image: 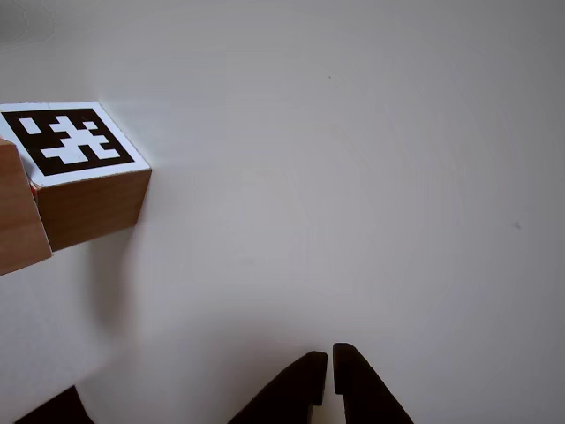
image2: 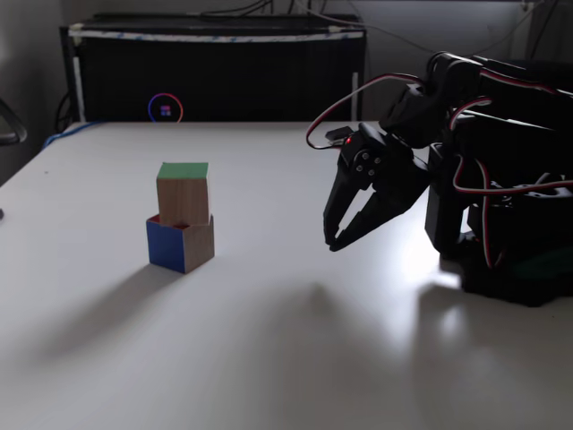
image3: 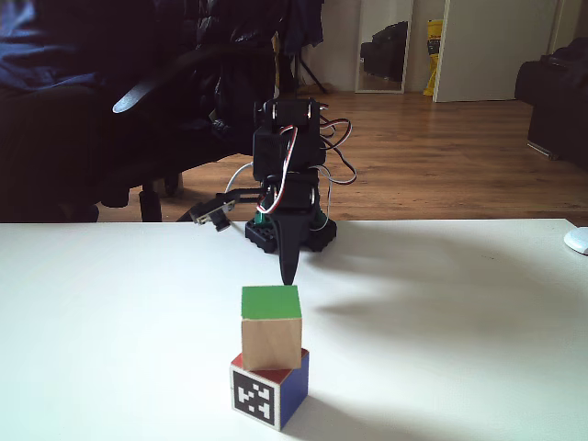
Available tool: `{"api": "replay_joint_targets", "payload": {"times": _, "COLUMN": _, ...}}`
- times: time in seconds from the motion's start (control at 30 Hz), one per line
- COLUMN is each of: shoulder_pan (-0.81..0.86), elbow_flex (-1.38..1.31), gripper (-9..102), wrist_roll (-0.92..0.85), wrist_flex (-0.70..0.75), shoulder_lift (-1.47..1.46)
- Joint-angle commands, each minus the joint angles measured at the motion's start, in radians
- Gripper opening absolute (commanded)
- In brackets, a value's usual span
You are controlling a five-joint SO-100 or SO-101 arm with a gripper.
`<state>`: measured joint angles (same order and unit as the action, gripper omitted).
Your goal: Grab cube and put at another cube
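Cube (image2: pixel 183 191) is sitting stacked on another cube (image2: pixel 182 245); I am seeing my pincer (image2: pixel 332 242), tips together and empty, hanging well apart, right of them on the tabletop (image2: pixel 286 340).

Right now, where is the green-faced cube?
In both fixed views the green-faced cube sits stacked on the marker cube, left of the gripper in a fixed view.

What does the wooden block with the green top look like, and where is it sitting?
The wooden cube with the green top has plain light-wood sides. It stands upright on the cube with the black-and-white marker, red and blue faces, turned a little askew on it. Nothing else touches it; the black gripper is shut, well apart.
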<state>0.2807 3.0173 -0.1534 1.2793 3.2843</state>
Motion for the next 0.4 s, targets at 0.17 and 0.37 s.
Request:
{"api": "replay_joint_targets", "payload": {"times": 0.17, "shoulder_pan": 0.012, "elbow_flex": -0.049, "gripper": 0, "wrist_roll": 0.011, "wrist_flex": 0.011, "shoulder_lift": 0.003}}
{"api": "replay_joint_targets", "payload": {"times": 0.37, "shoulder_pan": 0.012, "elbow_flex": -0.049, "gripper": 0, "wrist_roll": 0.011, "wrist_flex": 0.011, "shoulder_lift": 0.003}}
